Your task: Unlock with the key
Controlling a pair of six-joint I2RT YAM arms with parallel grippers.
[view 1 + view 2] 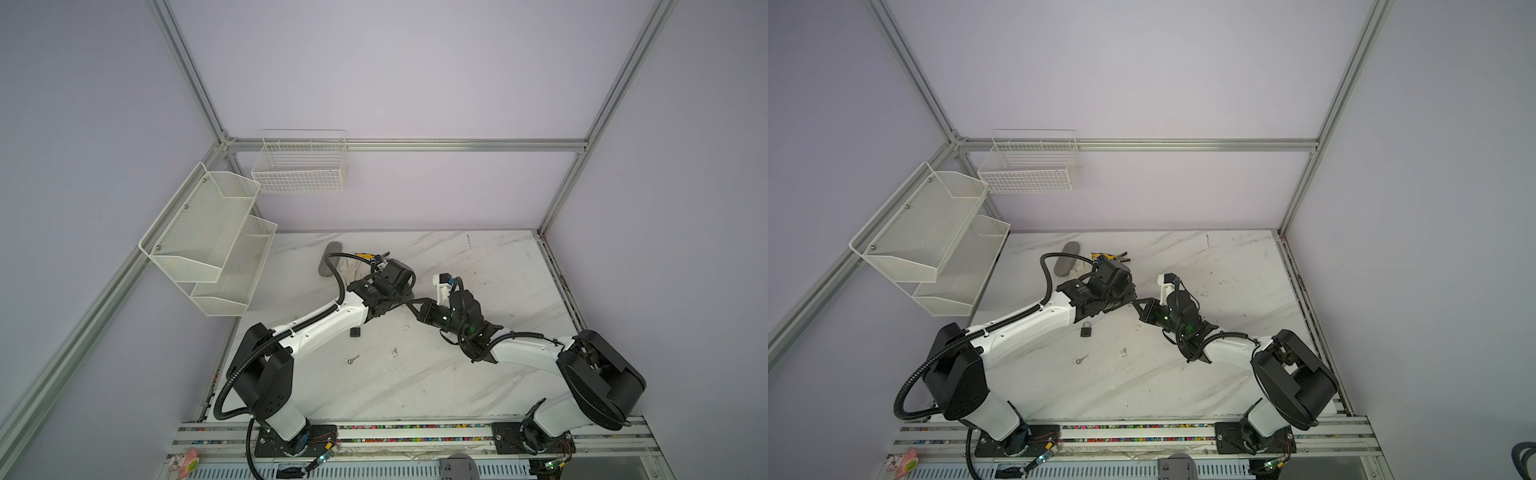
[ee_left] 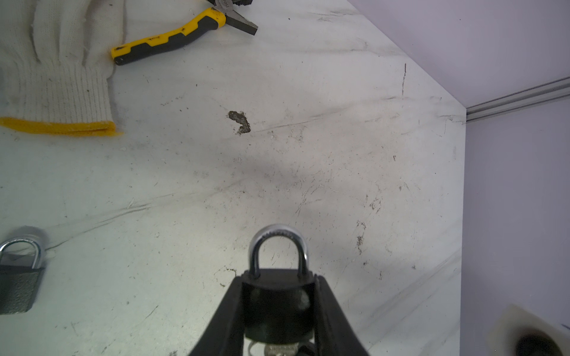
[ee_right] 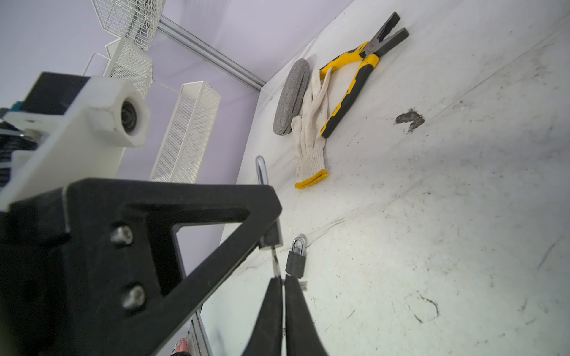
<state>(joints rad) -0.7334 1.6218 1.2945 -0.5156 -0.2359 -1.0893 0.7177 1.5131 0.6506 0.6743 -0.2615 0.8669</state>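
My left gripper (image 2: 279, 277) is shut on a black padlock (image 2: 279, 302) and holds it above the table, its silver shackle (image 2: 279, 243) pointing away from the wrist. A silver key (image 3: 275, 262) sticks out of the padlock's underside. My right gripper (image 3: 283, 279) is shut on that key's head, directly below the left gripper's finger. In both top views the two grippers meet at mid-table, the left gripper (image 1: 409, 300) tip to tip with the right gripper (image 1: 417, 309). The padlock and key are hidden there.
A second padlock (image 1: 1086, 330) and a loose key (image 1: 1080, 360) lie on the marble table (image 1: 1225, 374) by the left arm. Yellow-handled pliers (image 3: 354, 83), a white glove (image 3: 310, 145) and a grey pad (image 3: 291, 98) lie at the back. White mesh shelves (image 1: 208, 241) and a wire basket (image 1: 301, 166) hang on the walls.
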